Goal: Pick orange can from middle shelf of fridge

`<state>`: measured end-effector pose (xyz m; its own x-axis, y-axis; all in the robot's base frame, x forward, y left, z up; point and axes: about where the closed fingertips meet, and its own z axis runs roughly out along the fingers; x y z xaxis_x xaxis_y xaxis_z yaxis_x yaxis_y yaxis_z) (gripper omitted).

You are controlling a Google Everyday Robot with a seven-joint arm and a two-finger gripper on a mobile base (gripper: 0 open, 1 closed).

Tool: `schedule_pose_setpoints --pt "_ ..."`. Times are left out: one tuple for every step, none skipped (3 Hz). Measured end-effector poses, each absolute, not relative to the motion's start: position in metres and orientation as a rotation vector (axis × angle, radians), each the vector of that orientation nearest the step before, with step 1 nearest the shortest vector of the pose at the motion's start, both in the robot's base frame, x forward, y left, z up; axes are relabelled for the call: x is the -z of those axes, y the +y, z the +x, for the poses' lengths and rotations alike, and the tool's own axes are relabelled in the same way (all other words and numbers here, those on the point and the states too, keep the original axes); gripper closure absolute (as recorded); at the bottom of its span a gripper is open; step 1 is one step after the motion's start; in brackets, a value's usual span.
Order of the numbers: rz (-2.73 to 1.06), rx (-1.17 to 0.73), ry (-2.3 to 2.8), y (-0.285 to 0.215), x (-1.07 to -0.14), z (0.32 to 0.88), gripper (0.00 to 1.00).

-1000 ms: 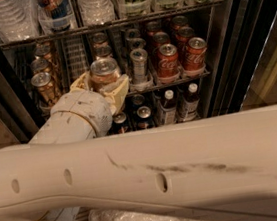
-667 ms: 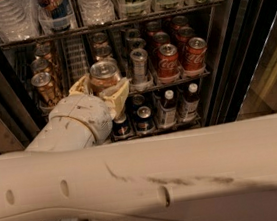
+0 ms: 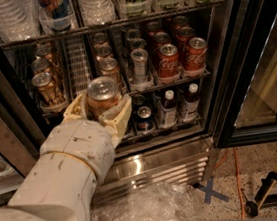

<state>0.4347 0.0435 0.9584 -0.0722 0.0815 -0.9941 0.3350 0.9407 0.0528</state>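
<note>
The orange can (image 3: pixel 101 88) is brownish-orange with a shiny silver top. The tool (image 3: pixel 101 107) is closed around it, one finger on each side, at the front of the middle shelf (image 3: pixel 171 83) of the fridge (image 3: pixel 225 61). The fingers hide the can's lower half, so its writing cannot be read. Right of the tool stand a silver can (image 3: pixel 139 64) and red cans (image 3: pixel 167 61). Below it, crinkly plastic (image 3: pixel 155 206) lies on the speckled floor (image 3: pixel 227 215).

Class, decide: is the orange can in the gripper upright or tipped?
Upright: the orange can stands vertical, lid up, in the gripper before the middle shelf.
</note>
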Motion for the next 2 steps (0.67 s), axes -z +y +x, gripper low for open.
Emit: schedule_pose_setpoints --pt "0.323 0.215 1.639 0.0440 -0.9571 0.4342 1.00" --pt "0.322 0.215 1.639 0.0441 -0.9568 0.4337 1.00"
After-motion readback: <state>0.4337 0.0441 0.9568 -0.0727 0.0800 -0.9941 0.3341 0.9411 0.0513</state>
